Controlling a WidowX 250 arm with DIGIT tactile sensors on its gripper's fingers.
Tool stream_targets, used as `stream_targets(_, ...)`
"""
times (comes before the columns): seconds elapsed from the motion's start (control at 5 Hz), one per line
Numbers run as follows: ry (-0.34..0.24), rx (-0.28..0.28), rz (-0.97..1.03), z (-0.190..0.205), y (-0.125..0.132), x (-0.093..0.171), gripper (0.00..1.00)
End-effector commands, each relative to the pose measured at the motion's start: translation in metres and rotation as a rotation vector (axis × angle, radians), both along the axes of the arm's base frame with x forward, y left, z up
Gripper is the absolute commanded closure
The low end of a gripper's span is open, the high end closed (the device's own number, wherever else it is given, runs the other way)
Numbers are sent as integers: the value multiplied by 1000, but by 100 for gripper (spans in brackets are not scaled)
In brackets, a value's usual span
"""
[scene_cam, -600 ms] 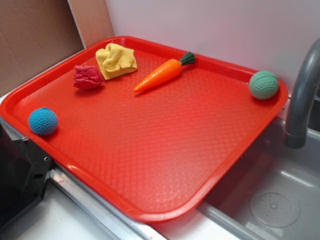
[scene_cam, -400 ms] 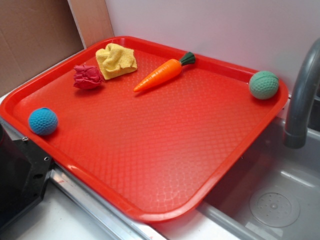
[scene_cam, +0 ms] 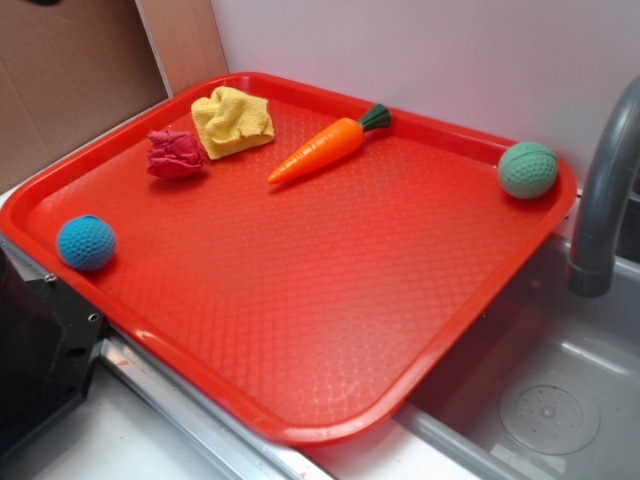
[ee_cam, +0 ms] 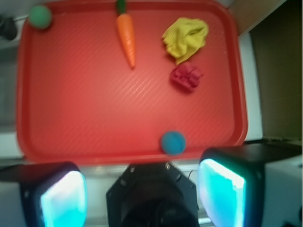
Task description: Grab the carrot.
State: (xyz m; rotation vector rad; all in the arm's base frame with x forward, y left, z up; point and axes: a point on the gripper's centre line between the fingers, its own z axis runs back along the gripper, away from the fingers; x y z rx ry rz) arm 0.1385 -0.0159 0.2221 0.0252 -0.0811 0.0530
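The orange carrot (scene_cam: 320, 148) with its dark green stem cap lies flat near the far edge of the red tray (scene_cam: 330, 420), tip pointing toward the left. From the wrist camera the carrot (ee_cam: 126, 35) is at the top of the picture, stem up. My gripper (ee_cam: 142, 191) hangs high above the tray's near edge, far from the carrot, open, with nothing between its two cyan pads (ee_cam: 64, 198). The gripper does not show in the exterior view.
On the tray also lie a yellow cloth (scene_cam: 232, 121), a crumpled dark pink thing (scene_cam: 175, 154), a blue ball (scene_cam: 85, 243) at the left and a green ball (scene_cam: 527, 169) at the far right. A grey tap (scene_cam: 605, 190) and sink (scene_cam: 550, 410) are at the right; a black base (scene_cam: 40, 360) at the front left.
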Motion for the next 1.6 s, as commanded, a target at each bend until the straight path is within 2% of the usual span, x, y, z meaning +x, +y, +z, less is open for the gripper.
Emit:
stream_targets(0.0, -73, 3, -3, -36, 0, 54, 0)
stream_targets(0.2, -165, 13, 56, -55, 1, 75, 0)
stream_targets(0.4, -181, 37, 100, -74, 10, 100, 0)
stream_targets(0.6, -198, 23, 102, -96, 10, 122, 0)
stream_targets(0.8, -190, 51, 118, -119, 6, 142, 0)
stream_targets(1.0, -169, -42, 64, -143, 6, 157, 0)
stream_targets(1.4, -136, 8, 67, -174, 2, 178, 0)
